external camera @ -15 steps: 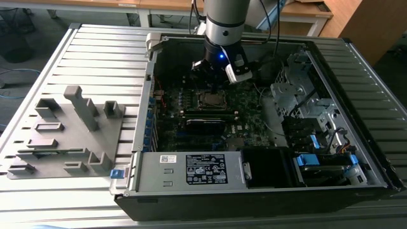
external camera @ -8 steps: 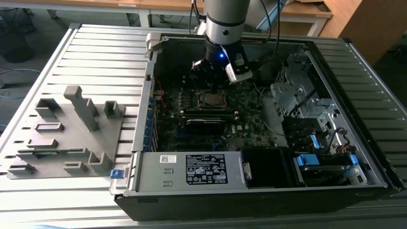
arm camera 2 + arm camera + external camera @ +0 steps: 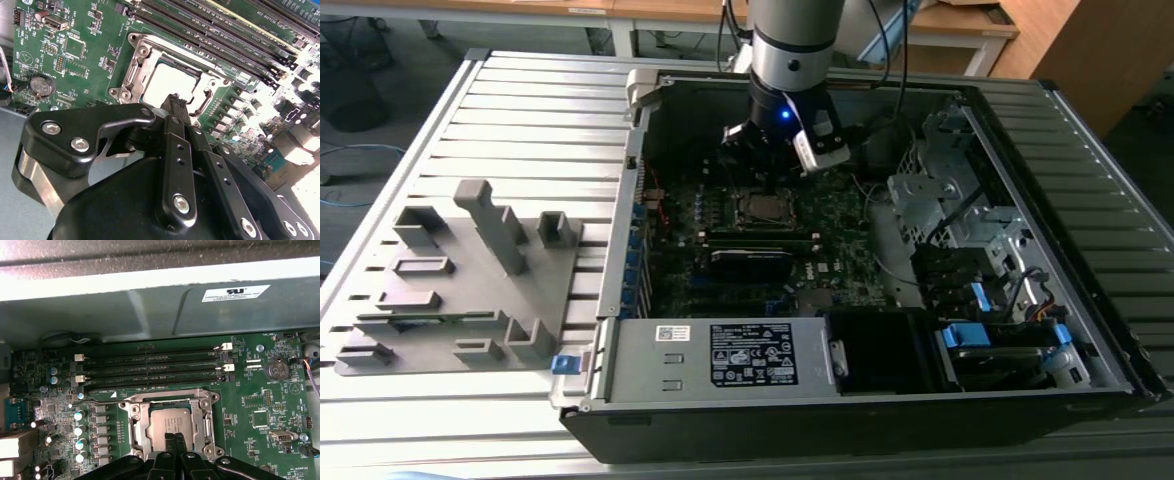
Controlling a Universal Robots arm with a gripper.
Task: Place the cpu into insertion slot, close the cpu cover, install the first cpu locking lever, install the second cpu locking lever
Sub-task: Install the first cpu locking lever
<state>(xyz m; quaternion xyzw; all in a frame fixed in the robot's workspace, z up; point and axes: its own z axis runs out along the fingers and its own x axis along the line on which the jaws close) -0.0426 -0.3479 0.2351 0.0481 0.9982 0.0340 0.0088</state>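
The cpu lies flat in the insertion slot on the green motherboard, its silver top showing in both wrist views. The cpu cover, a silver frame, lies down around it. My gripper hangs just above the cpu's edge, its black fingers shut together with nothing between them. A thin wire locking lever runs out from one socket corner; another curved lever sits along the socket's side by my fingertips. In the exterior view the gripper is inside the open case, over the socket.
Long black memory slots run beside the socket. The case wall rises close behind them. A grey power supply box fills the case's front. Drive cages and cables crowd the exterior view's right; a grey parts fixture stands at its left.
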